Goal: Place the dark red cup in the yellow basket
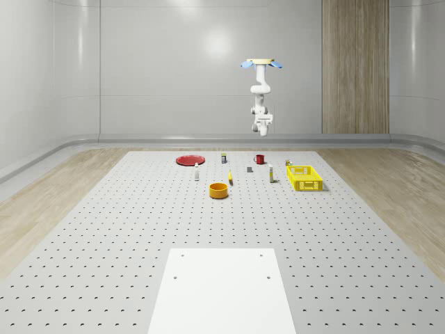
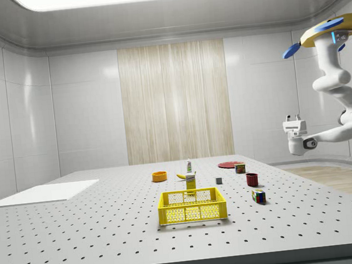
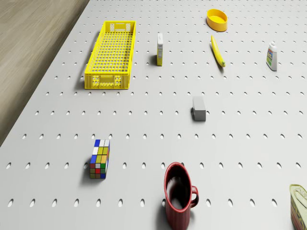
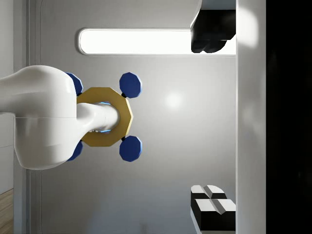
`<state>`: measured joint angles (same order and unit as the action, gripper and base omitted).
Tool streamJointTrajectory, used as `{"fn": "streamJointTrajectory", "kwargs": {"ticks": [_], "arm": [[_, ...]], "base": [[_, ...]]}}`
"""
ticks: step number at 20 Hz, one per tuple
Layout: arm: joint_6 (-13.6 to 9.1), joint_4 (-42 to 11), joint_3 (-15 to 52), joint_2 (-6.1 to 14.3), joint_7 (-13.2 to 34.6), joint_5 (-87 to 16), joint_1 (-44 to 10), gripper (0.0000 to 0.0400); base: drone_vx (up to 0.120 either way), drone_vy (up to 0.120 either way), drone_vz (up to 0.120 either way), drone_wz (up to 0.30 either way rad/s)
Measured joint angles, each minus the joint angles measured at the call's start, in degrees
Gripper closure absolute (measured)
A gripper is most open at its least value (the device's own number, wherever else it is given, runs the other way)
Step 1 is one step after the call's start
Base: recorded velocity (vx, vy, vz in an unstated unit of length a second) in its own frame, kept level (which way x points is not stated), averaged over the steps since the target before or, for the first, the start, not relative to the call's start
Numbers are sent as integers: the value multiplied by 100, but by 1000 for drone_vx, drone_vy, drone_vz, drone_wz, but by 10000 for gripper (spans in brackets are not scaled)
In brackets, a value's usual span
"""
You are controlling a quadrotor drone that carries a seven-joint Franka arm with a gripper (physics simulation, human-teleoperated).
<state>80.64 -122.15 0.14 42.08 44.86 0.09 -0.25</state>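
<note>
The dark red cup stands upright on the perforated table, handle to one side. The yellow basket sits to the whole-scene view's right of the cup and nearer that camera, with nothing in it. The drone hovers high over the table's far edge, roughly above the cup. The arm is folded under it, so my gripper hangs well above the cup and points up at the drone. Its fingers are open with nothing between them.
A Rubik's cube lies between cup and basket, with a grey block nearby. A carton, banana, orange bowl, white bottle, can and red plate are spread around. A white panel covers the table's near end.
</note>
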Motion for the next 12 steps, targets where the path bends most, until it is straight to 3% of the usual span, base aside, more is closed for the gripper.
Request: {"fn": "streamJointTrajectory", "kwargs": {"ticks": [10, 12], "arm": [[-253, 474, 7, -176, -5, 4, -12, 0], [-260, 495, 8, -181, -5, 5, -14, 0]], "base": [[120, 0, 0, 0], [120, -120, 0, 0]]}}
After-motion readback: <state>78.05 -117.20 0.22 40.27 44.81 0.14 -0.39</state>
